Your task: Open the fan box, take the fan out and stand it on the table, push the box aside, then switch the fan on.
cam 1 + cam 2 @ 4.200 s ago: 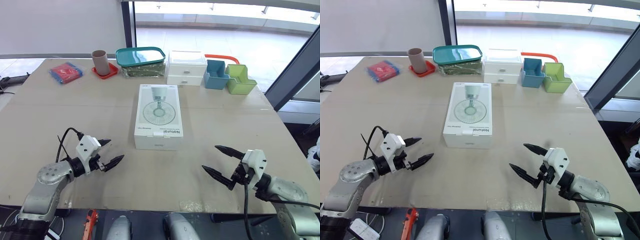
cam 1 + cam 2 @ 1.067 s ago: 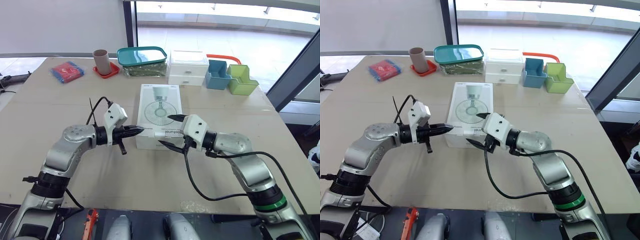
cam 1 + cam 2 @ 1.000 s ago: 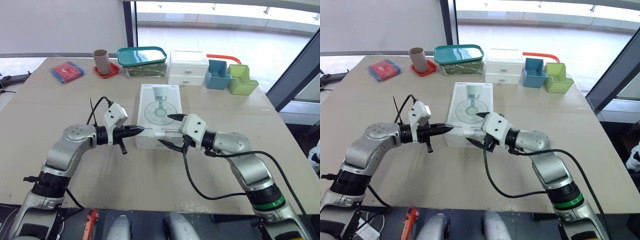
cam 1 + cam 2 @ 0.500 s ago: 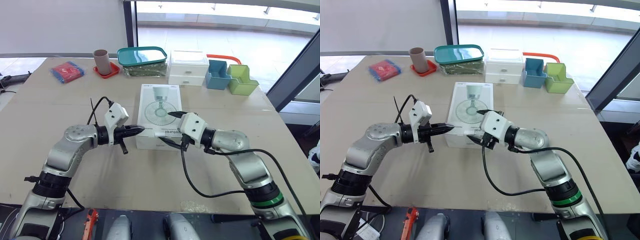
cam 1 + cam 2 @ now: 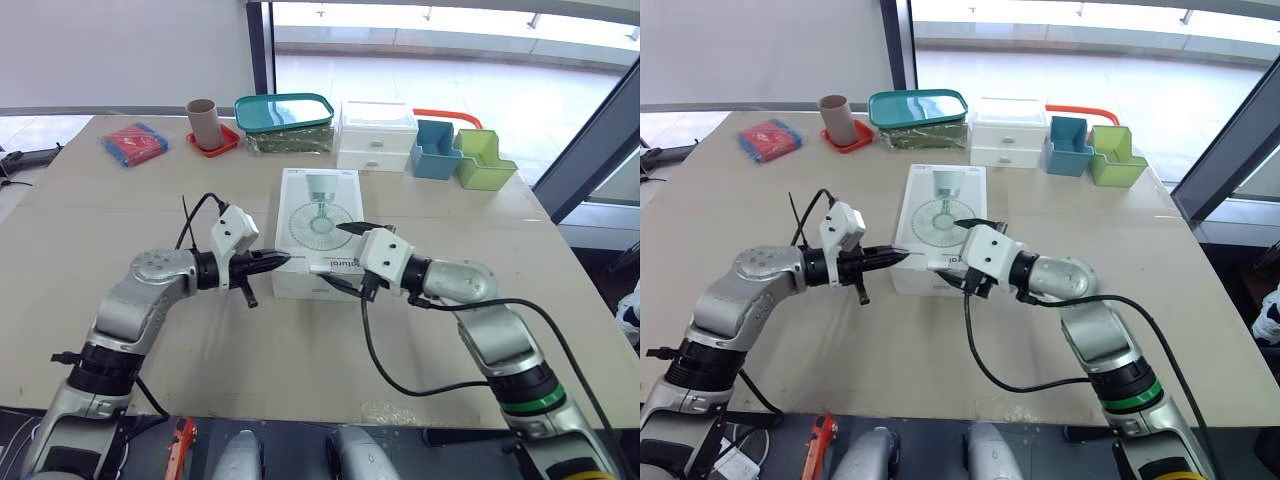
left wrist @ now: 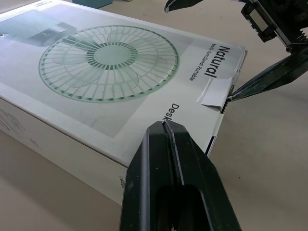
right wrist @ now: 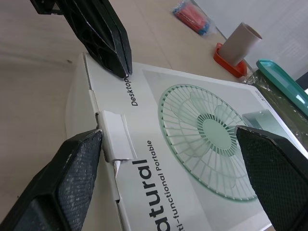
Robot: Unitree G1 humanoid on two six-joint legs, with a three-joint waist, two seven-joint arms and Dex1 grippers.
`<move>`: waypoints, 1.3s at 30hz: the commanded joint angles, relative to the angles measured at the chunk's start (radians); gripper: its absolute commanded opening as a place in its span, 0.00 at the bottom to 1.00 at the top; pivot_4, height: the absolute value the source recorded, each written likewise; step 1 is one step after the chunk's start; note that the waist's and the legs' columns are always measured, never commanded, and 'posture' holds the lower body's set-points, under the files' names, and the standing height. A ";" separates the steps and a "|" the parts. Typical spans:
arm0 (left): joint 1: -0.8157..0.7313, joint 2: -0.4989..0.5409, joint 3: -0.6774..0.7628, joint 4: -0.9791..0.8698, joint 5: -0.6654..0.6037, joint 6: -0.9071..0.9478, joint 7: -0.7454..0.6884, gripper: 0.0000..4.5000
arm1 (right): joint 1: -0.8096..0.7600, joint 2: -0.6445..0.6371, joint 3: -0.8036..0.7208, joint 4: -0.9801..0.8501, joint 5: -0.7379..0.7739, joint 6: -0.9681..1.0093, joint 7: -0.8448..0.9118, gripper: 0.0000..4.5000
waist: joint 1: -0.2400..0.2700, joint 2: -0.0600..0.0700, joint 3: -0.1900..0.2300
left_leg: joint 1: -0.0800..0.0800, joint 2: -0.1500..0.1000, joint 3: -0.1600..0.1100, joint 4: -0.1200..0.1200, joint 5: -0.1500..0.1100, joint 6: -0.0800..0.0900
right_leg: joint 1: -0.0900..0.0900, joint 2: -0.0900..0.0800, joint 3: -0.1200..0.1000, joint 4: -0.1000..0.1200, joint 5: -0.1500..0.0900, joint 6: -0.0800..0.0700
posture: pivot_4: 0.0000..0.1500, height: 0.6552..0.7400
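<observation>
Fan box [image 5: 320, 225]: flat, long axis 12–6 o'clock, flap [image 7: 115, 134] end at 6.
Left tool [image 5: 275, 262]: closed, empty, at 7 o'clock corner.
Right tool [image 5: 330, 249]: spread, empty, straddling flap.

Along the surface's [image 5: 120, 220] far edge stand a cup [image 5: 201, 122] on a red coaster [image 5: 218, 146], a teal-lidded container [image 5: 283, 113], white drawers [image 5: 374, 135], a blue bin [image 5: 432, 150] and a green bin [image 5: 482, 160]. A red packet [image 5: 131, 145] lies near the far left corner.

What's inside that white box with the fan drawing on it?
Its contents are hidden: the fan box is closed. Only a printed fan picture shows on the lid. The open right gripper has one finger at the lid's tab.
</observation>
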 commanded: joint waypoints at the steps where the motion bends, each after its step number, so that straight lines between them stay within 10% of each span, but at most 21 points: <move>1: 0.010 -0.002 -0.024 -0.005 0.013 0.017 -0.005 0.00 | -0.038 0.007 -0.029 -0.004 -0.009 -0.028 -0.025 1.00 | 0.000 0.000 0.000 | 0.000 0.000 0.000 0.000 0.000 0.000 | 0.000 0.000 0.000 0.000 0.000 0.000 | 1.00 1.00; 21: 0.017 -0.011 -0.036 -0.012 0.018 0.024 -0.011 0.00 | -0.058 0.028 -0.132 0.020 0.044 -0.036 -0.109 1.00 | 0.000 0.000 0.000 | 0.000 0.000 0.000 0.000 0.000 0.000 | 0.000 0.000 0.000 0.000 0.000 0.000 | 1.00 1.00; 39: 0.003 -0.011 -0.036 -0.003 0.020 0.035 -0.023 0.00 | 0.241 -0.127 -0.110 -0.192 0.275 0.017 0.189 1.00 | -0.004 0.000 0.000 | 0.001 0.001 0.001 0.001 -0.001 0.001 | 0.001 0.001 0.000 0.000 -0.001 0.003 | 1.00 1.00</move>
